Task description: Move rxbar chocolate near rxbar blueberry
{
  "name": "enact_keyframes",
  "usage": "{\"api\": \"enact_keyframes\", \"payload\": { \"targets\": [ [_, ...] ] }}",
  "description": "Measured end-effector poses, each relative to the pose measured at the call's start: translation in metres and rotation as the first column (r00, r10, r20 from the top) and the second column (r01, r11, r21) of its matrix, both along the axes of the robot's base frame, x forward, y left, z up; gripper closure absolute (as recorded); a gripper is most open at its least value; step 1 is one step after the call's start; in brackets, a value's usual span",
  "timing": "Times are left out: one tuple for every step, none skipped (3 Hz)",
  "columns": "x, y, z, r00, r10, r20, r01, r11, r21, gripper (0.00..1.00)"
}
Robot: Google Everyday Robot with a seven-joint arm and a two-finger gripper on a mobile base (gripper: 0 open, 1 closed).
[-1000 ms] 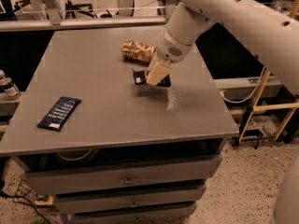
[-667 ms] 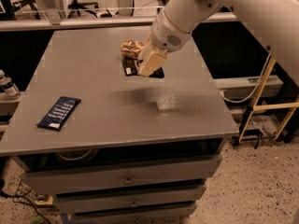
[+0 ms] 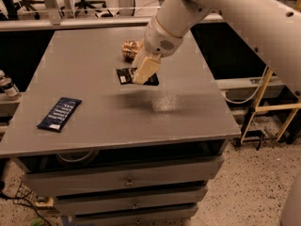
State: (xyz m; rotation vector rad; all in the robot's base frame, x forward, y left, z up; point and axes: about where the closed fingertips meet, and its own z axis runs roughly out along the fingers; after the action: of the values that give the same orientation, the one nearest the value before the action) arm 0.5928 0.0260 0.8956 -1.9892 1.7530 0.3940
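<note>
The rxbar chocolate [image 3: 126, 76], a small black-brown wrapper with white lettering, hangs in my gripper [image 3: 141, 74] above the middle of the grey table [image 3: 188, 107]. The gripper is shut on the wrapper's right part, and a shadow lies on the tabletop below it. The rxbar blueberry [image 3: 59, 113], a long navy-blue wrapper with white text, lies flat near the table's front left corner, well to the left of and nearer than the gripper.
A gold-brown patterned can [image 3: 131, 49] lies on the table just behind the gripper. A small bottle [image 3: 8, 86] stands on a ledge off the table's left edge. A yellow frame [image 3: 265, 107] stands to the right of the table. Drawers [image 3: 127, 180] sit below the front edge.
The gripper has carried the rxbar chocolate leftward over the table, from right of centre to in front of the can. The rxbar blueberry has not moved.
</note>
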Motion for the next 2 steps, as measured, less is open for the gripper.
{"api": "enact_keyframes", "payload": {
  "targets": [
    [-0.019, 0.049, -0.02, 0.986, 0.165, -0.022, -0.166, 0.982, -0.086, 1.0],
    [-0.036, 0.101, -0.04, 0.9451, 0.321, -0.059, -0.326, 0.937, -0.127, 1.0]
  ]
}}
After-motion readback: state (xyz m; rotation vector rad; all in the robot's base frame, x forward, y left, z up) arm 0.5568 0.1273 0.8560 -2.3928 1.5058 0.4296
